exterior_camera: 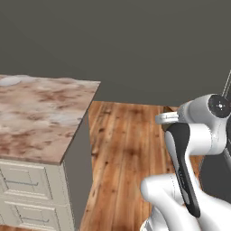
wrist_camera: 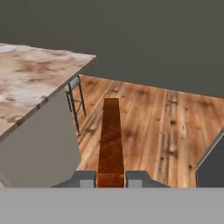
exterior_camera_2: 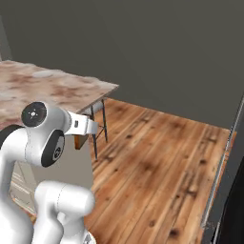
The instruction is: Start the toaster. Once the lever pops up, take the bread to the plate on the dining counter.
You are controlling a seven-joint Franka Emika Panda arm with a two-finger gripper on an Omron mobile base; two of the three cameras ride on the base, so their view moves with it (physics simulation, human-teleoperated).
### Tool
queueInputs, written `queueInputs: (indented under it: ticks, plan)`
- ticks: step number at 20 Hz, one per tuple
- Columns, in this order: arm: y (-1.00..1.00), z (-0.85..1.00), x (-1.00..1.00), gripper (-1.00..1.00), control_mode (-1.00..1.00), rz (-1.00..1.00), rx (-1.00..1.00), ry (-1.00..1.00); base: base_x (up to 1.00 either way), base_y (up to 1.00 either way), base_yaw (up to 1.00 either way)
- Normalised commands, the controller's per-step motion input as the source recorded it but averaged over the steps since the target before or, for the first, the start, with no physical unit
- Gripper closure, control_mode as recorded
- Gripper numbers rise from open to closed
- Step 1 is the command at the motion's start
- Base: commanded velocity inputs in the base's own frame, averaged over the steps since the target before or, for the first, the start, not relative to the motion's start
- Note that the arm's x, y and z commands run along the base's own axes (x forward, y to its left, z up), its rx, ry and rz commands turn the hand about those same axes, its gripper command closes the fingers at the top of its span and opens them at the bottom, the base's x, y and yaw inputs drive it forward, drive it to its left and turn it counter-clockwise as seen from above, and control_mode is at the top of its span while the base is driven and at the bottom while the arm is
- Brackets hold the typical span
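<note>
My hand (wrist_camera: 111, 179) is clamped on the bread (wrist_camera: 110, 140), held edge-on right of the dining counter (wrist_camera: 30, 83). The thin slice may slip if I swing toward the counter too sharply.

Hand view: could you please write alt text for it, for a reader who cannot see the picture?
The gripper is shut on the bread, an orange-brown slice seen edge-on that stretches away from the fingertips. To the left is the corner of the dining counter, pinkish-brown marble, with a metal stool partly under it. Below lies a wooden plank floor.
</note>
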Motion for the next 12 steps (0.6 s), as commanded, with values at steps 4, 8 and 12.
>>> queueInputs:
  ticks: [4,8,12]
  plan:
    - [0.0,0.0,0.0,1.0,1.0,0.0,0.0,0.0,1.0,-0.57,0.0]
    - [0.0,0.0,0.0,1.0,1.0,0.0,0.0,0.0,1.0,-0.16,0.01]
    - [0.0,0.0,0.0,1.0,1.0,0.0,0.0,0.0,1.0,-0.13,0.02]
